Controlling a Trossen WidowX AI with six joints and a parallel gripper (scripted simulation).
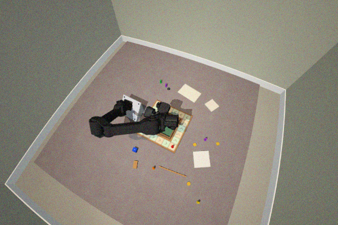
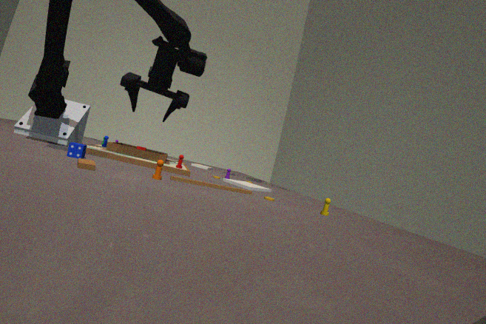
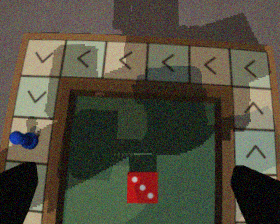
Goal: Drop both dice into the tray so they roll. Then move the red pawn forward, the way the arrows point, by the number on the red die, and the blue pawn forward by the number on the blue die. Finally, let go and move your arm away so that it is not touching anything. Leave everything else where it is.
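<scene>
My gripper [image 2: 149,116] [image 3: 138,175] is wide open and empty, high above the board [image 1: 165,143] [image 3: 126,60]. The red die [image 3: 142,187] [image 2: 140,148] is at the tray [image 3: 227,161] [image 2: 136,152], below the fingers, with three pips facing the wrist camera; whether it is still moving cannot be told. The blue die [image 1: 135,149] [image 2: 76,149] lies on the floor outside the board. The red pawn [image 1: 172,146] [image 2: 180,162] stands on the board's near corner square. The blue pawn [image 3: 23,139] [image 2: 105,141] stands on a left-column square in the wrist view, two below the corner.
A wooden block [image 1: 135,164] [image 2: 86,164], an orange pawn [image 1: 154,167] [image 2: 157,170] and a thin stick [image 1: 172,171] lie near the board. A purple pawn [image 1: 205,138], yellow discs, pale sheets and a yellow pawn [image 1: 198,202] [image 2: 325,206] are farther out. A green pawn [image 1: 160,81] is beyond the board.
</scene>
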